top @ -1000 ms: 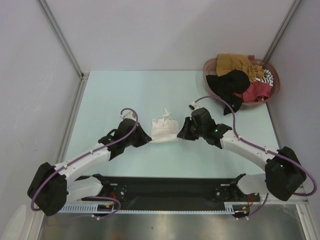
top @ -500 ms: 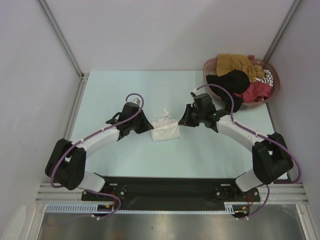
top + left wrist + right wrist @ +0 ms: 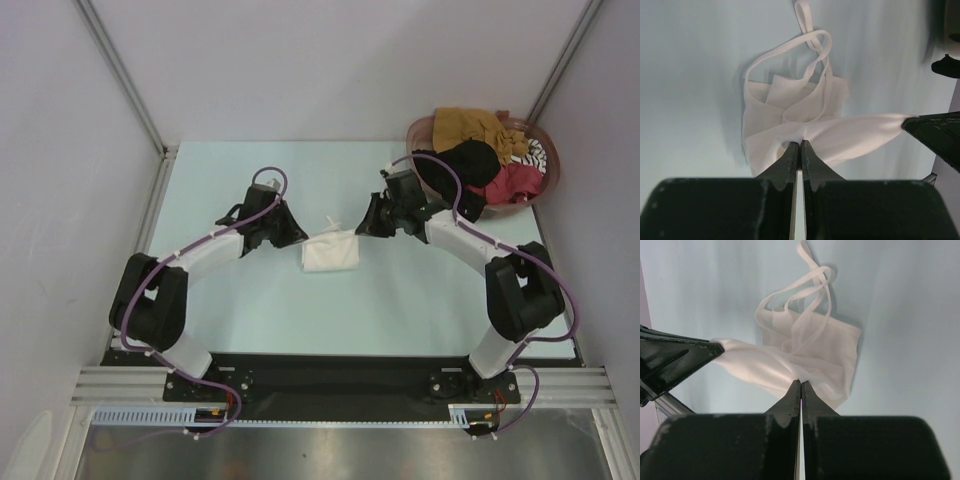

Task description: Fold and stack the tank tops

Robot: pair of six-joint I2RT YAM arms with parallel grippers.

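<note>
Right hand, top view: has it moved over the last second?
Yes. The right hand, shut on the white tank top, has moved toward the far edge of the table, nearer the basket.

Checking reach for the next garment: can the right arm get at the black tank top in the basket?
Probably, for reach: the black tank top lies in the basket just beside the right claw, nothing between. But that claw is shut on the white tank top and must release first.

1 white tank top (image 3: pixel 330 253), 4 others (image 3: pixel 470 163), 1 basket (image 3: pixel 413 132), 2 arms (image 3: pixel 200 262) (image 3: pixel 465 240).
</note>
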